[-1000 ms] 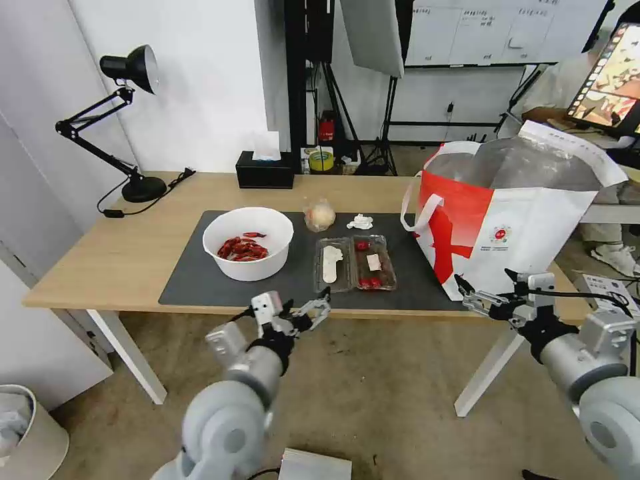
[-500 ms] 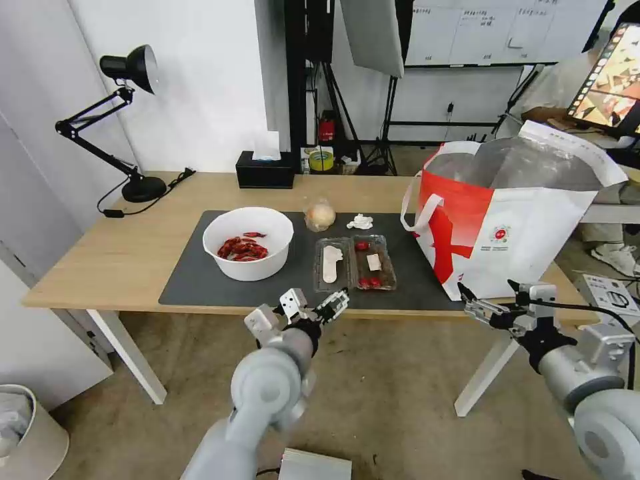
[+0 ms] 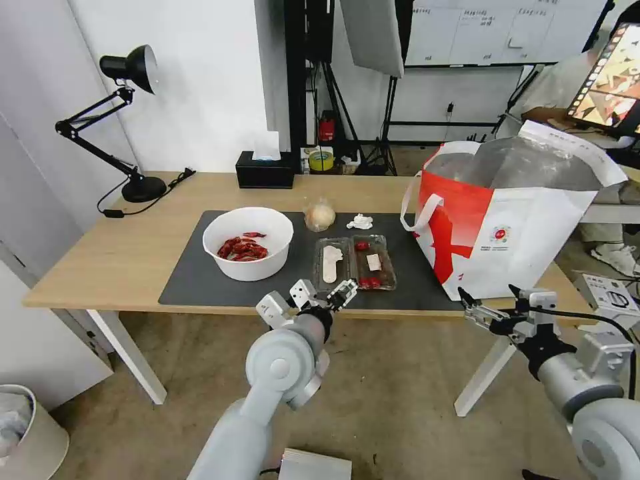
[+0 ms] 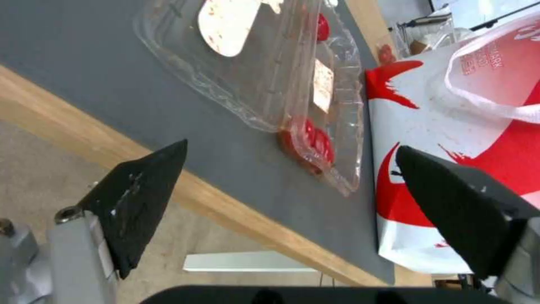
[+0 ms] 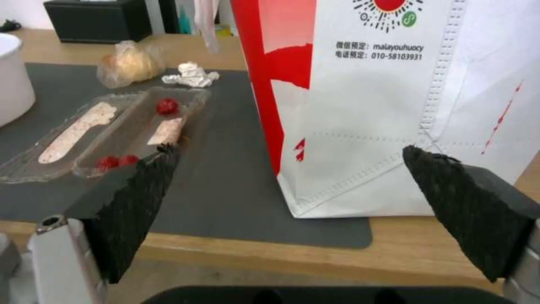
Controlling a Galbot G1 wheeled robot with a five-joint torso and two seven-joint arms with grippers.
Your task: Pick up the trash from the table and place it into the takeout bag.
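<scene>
On the dark mat [image 3: 193, 273] of the table [image 3: 100, 260] stand a white bowl of red shells [image 3: 248, 241], a clear two-part tray [image 3: 355, 262] with red scraps, a small clear bag with a beige lump [image 3: 319, 215] and a crumpled tissue [image 3: 360, 221]. The red-and-white takeout bag [image 3: 513, 220] stands open at the table's right end. My left gripper [image 3: 325, 292] is open at the front edge, just short of the tray [image 4: 270, 71]. My right gripper [image 3: 487, 293] hangs open before the takeout bag's [image 5: 365, 126] lower front corner, holding nothing.
A black tissue box [image 3: 265, 170] and a black desk lamp [image 3: 130, 120] stand at the back left. Tripods and boards fill the room behind. A white bin [image 3: 27, 433] sits on the floor at the left.
My left arm has swung right and forward, bringing its open gripper up to the table's front edge by the tray. The right gripper has sunk slightly.
</scene>
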